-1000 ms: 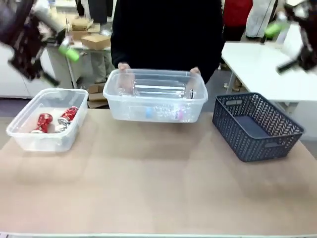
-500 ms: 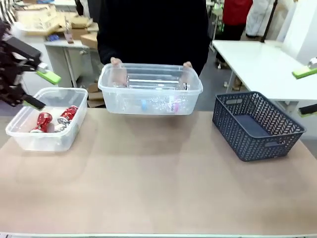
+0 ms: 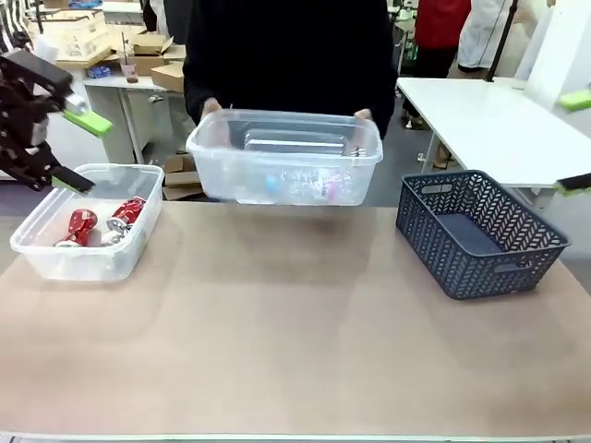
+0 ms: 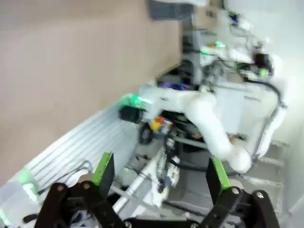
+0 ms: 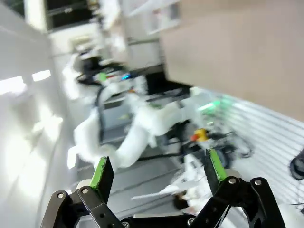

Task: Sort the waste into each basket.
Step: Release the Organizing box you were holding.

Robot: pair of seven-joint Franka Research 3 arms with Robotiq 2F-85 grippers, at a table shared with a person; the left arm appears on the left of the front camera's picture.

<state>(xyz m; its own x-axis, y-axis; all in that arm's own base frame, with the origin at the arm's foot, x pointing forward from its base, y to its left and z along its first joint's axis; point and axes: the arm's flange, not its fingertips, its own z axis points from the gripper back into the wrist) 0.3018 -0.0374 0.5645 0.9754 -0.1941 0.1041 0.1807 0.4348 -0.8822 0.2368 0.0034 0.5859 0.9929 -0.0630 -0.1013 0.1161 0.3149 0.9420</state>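
A clear tub (image 3: pixel 88 247) stands on the table at the left with red-and-silver cans (image 3: pixel 103 223) inside. The person's hands (image 3: pixel 211 111) hold a second clear tub (image 3: pixel 284 159) up above the table's far edge; clear bottles with coloured labels (image 3: pixel 300 185) lie in it. My left gripper (image 3: pixel 78 148) hangs open above the left tub, empty. My right gripper (image 3: pixel 574 140) is open at the picture's right edge, above the grey basket. Each wrist view shows green-padded fingers (image 4: pixel 103 169) (image 5: pixel 101 173) spread wide with nothing between them.
A dark grey slotted basket (image 3: pixel 476 233) sits on the table at the right, empty. The brown tabletop (image 3: pixel 277 332) spreads across the front. A white table (image 3: pixel 480 120) stands behind on the right, cardboard boxes (image 3: pixel 148 55) behind on the left.
The person has lifted the tub of bottles higher off the table. Both arms have swung down and outward from the upper corners, then steadied near the picture's edges.
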